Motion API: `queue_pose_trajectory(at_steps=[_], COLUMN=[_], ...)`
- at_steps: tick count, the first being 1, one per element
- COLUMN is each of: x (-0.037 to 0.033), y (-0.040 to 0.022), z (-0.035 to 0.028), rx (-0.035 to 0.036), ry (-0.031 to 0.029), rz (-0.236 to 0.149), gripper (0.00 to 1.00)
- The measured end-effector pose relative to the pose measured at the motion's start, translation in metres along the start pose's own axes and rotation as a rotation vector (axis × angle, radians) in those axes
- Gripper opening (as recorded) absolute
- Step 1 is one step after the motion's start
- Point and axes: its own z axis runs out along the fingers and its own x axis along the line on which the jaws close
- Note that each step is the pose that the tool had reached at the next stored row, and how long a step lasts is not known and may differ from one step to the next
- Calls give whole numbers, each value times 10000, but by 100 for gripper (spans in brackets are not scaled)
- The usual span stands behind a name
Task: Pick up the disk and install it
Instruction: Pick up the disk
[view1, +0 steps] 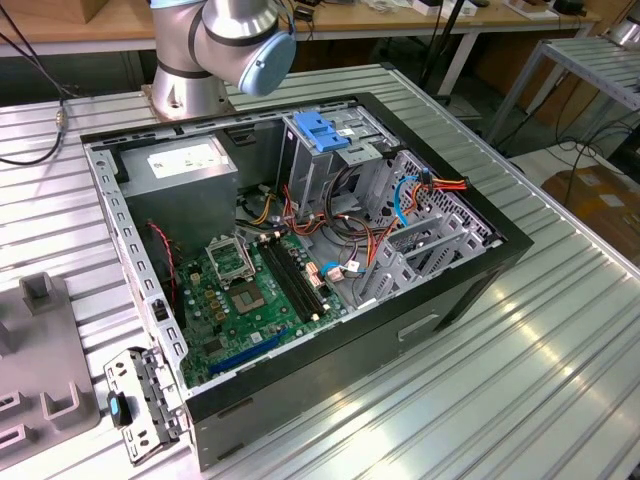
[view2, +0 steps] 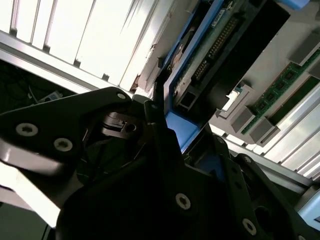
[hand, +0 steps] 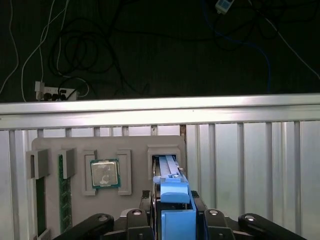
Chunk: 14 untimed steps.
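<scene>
The disk (hand: 172, 192) stands on edge in the first wrist view, with blue rails along it. Its far end reaches into a slot of a grey holder plate (hand: 135, 145). My gripper (hand: 174, 202) is shut on it, a black finger pressed to each side. In the second wrist view the disk (view2: 200, 60) shows its connector edge and one blue rail, and a black finger (view2: 152, 117) lies against that rail. The disk is not yet lifted clear of the slot.
The open computer case (view1: 480, 270) lies on the slatted metal table (view1: 560, 350), holding a drive cage with a blue latch (view1: 322, 130) and a grey power supply box (view1: 180, 170). The holder plate also carries a processor (hand: 104, 173) and memory sticks (hand: 64, 200).
</scene>
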Motion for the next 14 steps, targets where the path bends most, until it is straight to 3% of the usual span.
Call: queue_pose_trajectory(at_steps=[4,5,14], x=[0,0,0], y=[0,0,0], z=[0,0,0], rx=[7,10,17], ry=[0,0,0], rz=[2,1,2], gripper=[42,37,37])
